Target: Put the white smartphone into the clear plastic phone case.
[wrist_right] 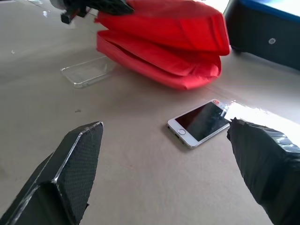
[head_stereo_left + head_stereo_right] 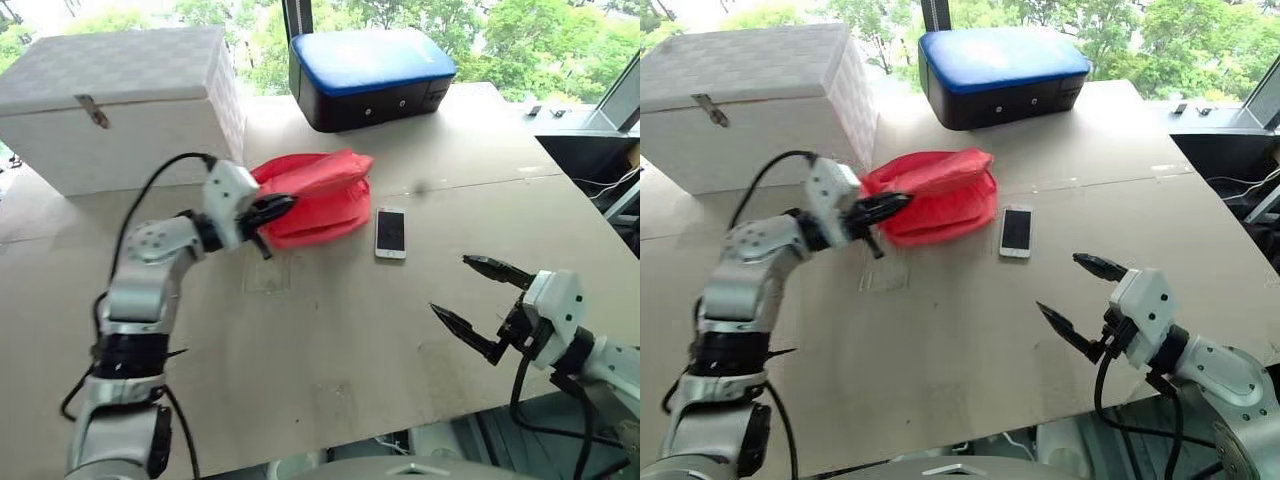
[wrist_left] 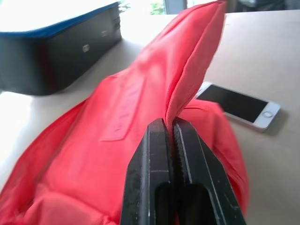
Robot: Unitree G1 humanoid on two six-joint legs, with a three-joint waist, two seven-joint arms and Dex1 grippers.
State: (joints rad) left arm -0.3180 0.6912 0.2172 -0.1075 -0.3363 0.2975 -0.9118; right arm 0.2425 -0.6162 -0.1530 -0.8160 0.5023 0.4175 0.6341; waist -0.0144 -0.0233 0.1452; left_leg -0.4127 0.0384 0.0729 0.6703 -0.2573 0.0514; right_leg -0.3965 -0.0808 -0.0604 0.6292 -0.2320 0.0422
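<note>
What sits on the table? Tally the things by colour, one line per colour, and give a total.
White: 2, the white box and the white smartphone
Red: 1, the red pouch
Blue and black: 1, the blue-topped case
Clear: 1, the clear plastic phone case
Total: 5

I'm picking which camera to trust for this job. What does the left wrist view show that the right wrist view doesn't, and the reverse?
Left wrist view alone: the left end effector shut on a fold of the red pouch. Right wrist view alone: the clear case lying on the table beside the pouch, and the open right end effector. Both: pouch, white phone, blue-topped box.
</note>
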